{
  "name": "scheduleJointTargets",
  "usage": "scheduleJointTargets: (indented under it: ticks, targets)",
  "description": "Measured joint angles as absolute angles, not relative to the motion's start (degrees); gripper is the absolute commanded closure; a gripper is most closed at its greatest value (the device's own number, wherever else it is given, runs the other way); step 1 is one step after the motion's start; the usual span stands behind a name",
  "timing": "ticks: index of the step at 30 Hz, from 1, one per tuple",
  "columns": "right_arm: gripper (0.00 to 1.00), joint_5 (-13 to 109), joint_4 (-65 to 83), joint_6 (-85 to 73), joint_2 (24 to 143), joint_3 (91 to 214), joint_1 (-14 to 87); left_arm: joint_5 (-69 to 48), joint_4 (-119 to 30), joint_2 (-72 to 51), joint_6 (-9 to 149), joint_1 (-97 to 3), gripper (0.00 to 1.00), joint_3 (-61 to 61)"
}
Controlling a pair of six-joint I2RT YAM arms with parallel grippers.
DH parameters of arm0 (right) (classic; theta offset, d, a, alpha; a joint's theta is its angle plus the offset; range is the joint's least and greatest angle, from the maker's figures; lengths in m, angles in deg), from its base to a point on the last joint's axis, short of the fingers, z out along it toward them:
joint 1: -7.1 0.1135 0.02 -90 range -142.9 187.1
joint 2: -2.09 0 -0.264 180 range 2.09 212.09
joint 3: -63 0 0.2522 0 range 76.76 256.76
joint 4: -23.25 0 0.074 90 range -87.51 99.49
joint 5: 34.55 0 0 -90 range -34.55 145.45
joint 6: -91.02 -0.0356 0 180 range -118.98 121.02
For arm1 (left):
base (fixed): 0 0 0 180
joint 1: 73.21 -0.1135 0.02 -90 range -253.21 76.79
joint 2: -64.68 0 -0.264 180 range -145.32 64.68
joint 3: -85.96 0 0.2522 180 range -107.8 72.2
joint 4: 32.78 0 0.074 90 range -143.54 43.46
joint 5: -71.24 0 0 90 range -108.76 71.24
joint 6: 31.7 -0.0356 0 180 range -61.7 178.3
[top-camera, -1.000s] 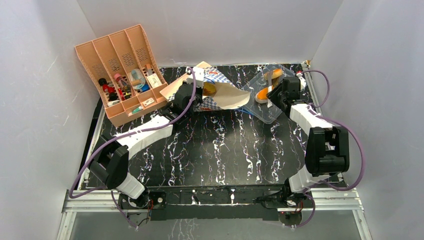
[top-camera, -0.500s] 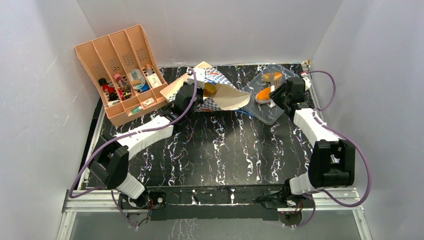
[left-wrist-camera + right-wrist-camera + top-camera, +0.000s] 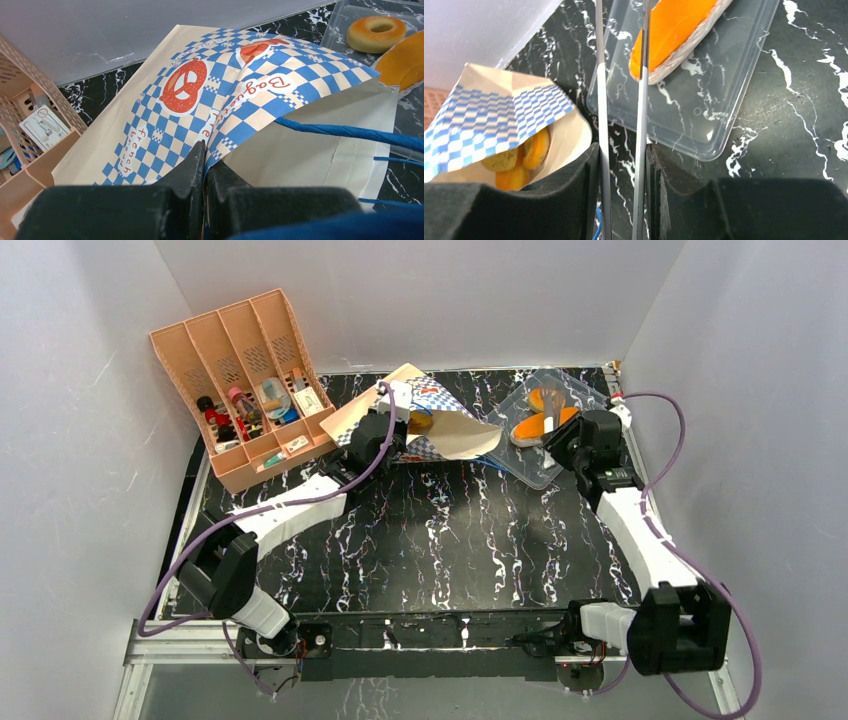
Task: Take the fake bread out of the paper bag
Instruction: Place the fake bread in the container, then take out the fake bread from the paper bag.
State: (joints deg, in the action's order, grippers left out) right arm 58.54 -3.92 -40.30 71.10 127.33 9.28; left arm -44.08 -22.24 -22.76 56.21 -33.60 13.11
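Bread [image 3: 519, 155] partly in the bag [image 3: 455, 435], partly out. In the bag's open mouth, a few golden and tan pieces bunched against the cream lining, too crowded to tell the kinds apart. Out of it, in the clear tray [image 3: 540, 468] just right of the bag: an orange-topped loaf [image 3: 528, 428] lying slantwise and, behind it, a ring bagel [image 3: 545, 397]. Close together, touching or not cannot be told.

Bag on its side at the back of the worktop [image 3: 450, 530], mouth towards the tray, checkered face up, blue cords [image 3: 345, 132] trailing from the opening. Pinched at the upper lip by the left claw [image 3: 205, 155], clenched tight with a finger on either side of the paper, mouth agape.

At the tray's right edge, the right claw [image 3: 622, 150], grasping metal tongs [image 3: 602, 100]. Both blades squeezed between the fingers, nearly parallel, with a narrow gap between. Running out across the tray, one blade crossing the loaf's end in the wrist view. Tips out of that frame, contact with the loaf unclear.

Just left of the bag, an orange slotted organiser [image 3: 240, 350] propped at a slant, small items in its compartments.
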Motion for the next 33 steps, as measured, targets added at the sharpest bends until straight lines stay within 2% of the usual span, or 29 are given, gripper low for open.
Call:
scheduleJointTargets:
  ticks: [12,19,33]
  targets:
    - [0.76,64.5,-12.1,-39.4,53.8,126.8,28.1,-43.4,-24.4,-22.8,55.8,-31.4,1.0,12.9]
    - [0.76,65.9,-17.4,-39.7,46.1,124.4,35.1,-45.2,-27.7,-25.0,55.4,-29.9,1.0,8.9]
    - [0.77,59.8,-25.0,-40.1,35.8,118.8,37.1,-48.0,-32.9,-34.3,53.7,-29.5,1.0,-3.7]
